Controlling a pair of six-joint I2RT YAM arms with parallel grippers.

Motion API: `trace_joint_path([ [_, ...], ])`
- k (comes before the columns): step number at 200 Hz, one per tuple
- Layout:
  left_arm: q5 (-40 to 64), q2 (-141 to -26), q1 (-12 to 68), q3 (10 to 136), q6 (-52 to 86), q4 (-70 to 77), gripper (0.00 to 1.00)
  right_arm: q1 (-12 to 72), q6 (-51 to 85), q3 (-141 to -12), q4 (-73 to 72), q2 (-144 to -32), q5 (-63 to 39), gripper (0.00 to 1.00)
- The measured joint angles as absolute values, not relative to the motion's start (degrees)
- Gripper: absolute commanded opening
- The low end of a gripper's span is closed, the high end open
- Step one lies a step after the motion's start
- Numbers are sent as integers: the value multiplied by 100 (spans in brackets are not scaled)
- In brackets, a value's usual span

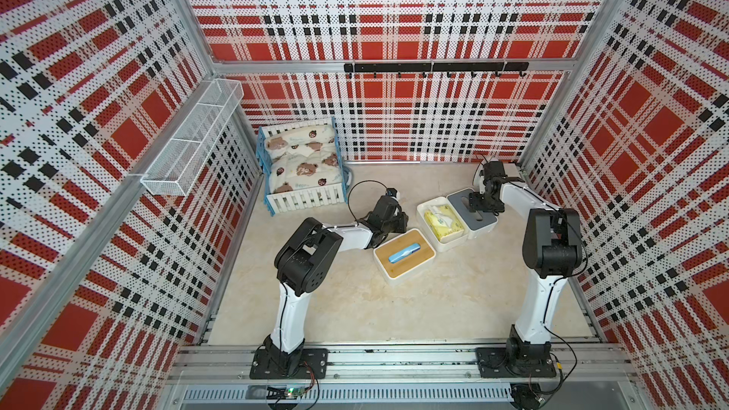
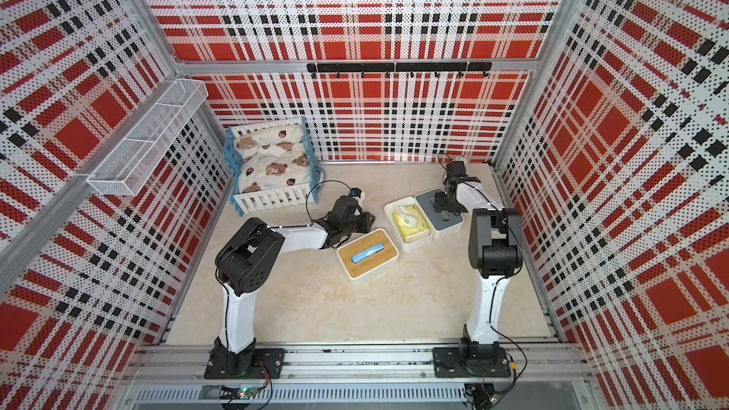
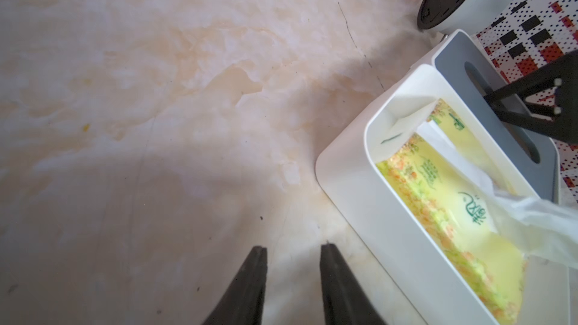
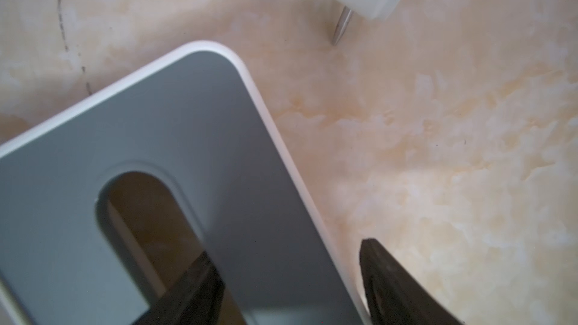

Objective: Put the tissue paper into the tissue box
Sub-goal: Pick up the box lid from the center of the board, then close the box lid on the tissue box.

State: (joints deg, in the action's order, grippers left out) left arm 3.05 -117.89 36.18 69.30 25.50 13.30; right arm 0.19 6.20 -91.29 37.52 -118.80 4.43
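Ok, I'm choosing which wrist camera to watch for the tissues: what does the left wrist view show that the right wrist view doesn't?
Only the left wrist view: the open white tissue box holding the yellow tissue pack, a white tissue sheet trailing from it, and the left gripper open over bare tabletop. Only the right wrist view: the right gripper's finger outside the rim of the grey lid. Both: that lid, its slot with the right gripper's other finger through it, and the marbled tabletop.
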Motion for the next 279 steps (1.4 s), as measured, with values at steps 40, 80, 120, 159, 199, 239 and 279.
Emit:
trace_joint_path([
  [40, 290, -11622, 3618, 6702, 2556, 1564, 34, 19, 609, -9242, 3754, -11959, 410, 28],
  [80, 242, -11463, 3603, 6473, 2567, 1769, 33, 19, 624, -9214, 3717, -11950, 366, 23],
  [120, 176, -11384, 3564, 6340, 2574, 1872, 33, 25, 690, -8927, 3741, -11664, 158, 22],
  [159, 143, -11384, 3500, 6272, 2617, 1938, 33, 89, 694, -9039, 4143, -11072, 49, 18],
  [199, 139, -11384, 3468, 6270, 2657, 2003, 33, 427, 589, -9684, 4515, -10506, -331, 16],
  [239, 137, -11384, 3441, 6270, 2670, 2016, 33, 1144, 252, -10088, 4711, -10512, -755, 16],
  [279, 130, -11384, 3398, 6167, 2672, 2067, 32, 1308, 36, -10073, 4845, -10781, -904, 16],
])
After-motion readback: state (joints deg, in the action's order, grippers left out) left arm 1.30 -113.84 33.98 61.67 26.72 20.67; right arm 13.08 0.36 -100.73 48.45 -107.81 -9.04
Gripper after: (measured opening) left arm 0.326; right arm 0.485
